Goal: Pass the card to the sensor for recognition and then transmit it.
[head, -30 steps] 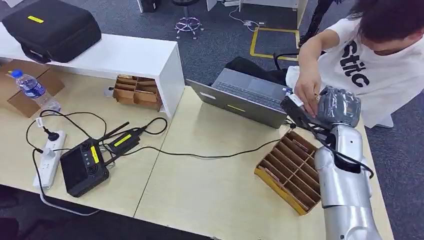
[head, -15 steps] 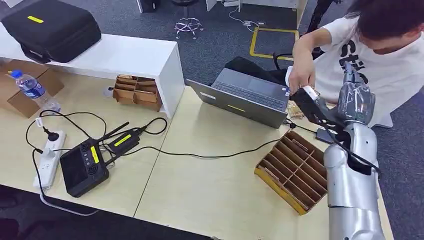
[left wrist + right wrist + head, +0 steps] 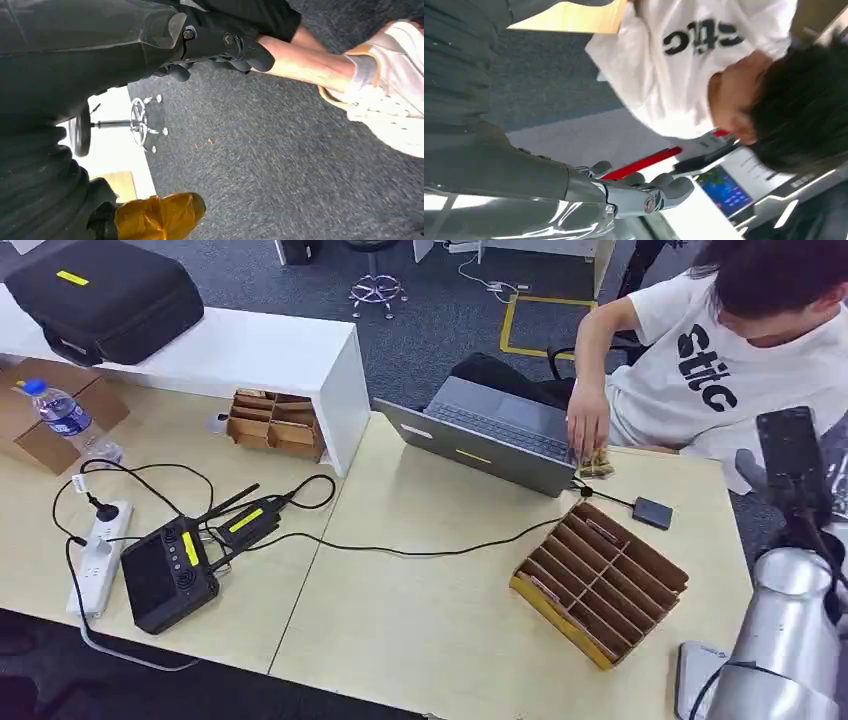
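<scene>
My right hand [image 3: 644, 196] is lifted off the table's right side with its fingers apart and nothing in them; the person in the white shirt is right behind it. My right arm [image 3: 795, 610] rises along the head view's right edge. The person's hand [image 3: 588, 432] rests on a small stack of cards [image 3: 598, 466] beside the laptop [image 3: 490, 435]. The small black sensor [image 3: 652, 512] lies on the table on a cable. My left hand [image 3: 225, 47] hangs over the carpet, empty, fingers loosely bent.
A cardboard divider box [image 3: 600, 580] sits in front of the sensor. At the left lie a black controller [image 3: 165, 575], a power strip [image 3: 100, 558] and cables. A white shelf [image 3: 250, 355] holds a black case [image 3: 100, 295]. A person's shoe [image 3: 385, 100] is near my left hand.
My right arm has swung away from the laptop's corner to the right, off the table. The person took the card from my hand and lowered their hand to the table by the laptop.
</scene>
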Tool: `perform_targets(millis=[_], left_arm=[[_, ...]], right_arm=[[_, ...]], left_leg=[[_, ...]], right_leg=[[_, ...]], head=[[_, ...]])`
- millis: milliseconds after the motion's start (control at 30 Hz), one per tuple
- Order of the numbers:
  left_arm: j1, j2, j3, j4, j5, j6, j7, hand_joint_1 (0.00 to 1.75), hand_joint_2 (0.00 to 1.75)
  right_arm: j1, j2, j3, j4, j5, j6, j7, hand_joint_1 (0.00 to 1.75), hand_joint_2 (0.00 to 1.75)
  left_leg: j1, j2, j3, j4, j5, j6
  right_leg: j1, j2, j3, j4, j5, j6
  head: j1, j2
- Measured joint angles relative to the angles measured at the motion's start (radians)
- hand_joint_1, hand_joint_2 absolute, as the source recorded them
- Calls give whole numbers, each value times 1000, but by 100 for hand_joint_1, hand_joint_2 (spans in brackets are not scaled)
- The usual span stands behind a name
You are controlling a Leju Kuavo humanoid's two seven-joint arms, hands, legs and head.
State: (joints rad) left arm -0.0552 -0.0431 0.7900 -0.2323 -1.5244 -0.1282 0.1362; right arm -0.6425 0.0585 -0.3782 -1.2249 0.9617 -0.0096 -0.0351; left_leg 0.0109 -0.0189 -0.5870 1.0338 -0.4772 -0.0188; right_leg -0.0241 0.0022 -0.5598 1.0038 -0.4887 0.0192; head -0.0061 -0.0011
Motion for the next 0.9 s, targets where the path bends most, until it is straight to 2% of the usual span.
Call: perform_targets(millis=[100,200,400,500,700,900], left_arm=[[0,6,8,0,1,5,0,0,175],[2,10,17,0,1,8,0,0,175],[2,16,37,0,2,15,-1,0,175],[3,16,48,0,2,18,-1,0,175],[2,15,57,0,1,27,-3,0,175],[2,12,68,0,1,29,-11,0,175]], right_arm=[[7,-43,-102,16,-142,31,-21,0,175],[12,-112,-212,71,-254,39,-53,0,175],[90,-259,-416,230,-412,45,-144,0,175],[151,-311,-500,306,-452,58,-194,0,175],[244,-374,-626,442,-531,60,-234,0,175],[350,-400,-736,585,-607,68,-283,0,175]], left_leg=[[0,-1,0,0,0,0],[0,-3,-1,1,0,0],[0,-5,-1,1,-2,3],[0,-4,-2,1,-3,3],[0,-4,-1,1,-3,3],[0,-4,-1,1,-4,4]], right_leg=[[0,-1,0,0,0,0],[0,-2,1,-1,0,1],[0,-4,1,-1,-2,2],[0,-4,1,-1,-2,3],[0,-4,1,-1,-3,4],[0,-4,1,-1,-3,4]], head=[[0,0],[0,0],[0,0],[0,0],[0,0],[1,0]])
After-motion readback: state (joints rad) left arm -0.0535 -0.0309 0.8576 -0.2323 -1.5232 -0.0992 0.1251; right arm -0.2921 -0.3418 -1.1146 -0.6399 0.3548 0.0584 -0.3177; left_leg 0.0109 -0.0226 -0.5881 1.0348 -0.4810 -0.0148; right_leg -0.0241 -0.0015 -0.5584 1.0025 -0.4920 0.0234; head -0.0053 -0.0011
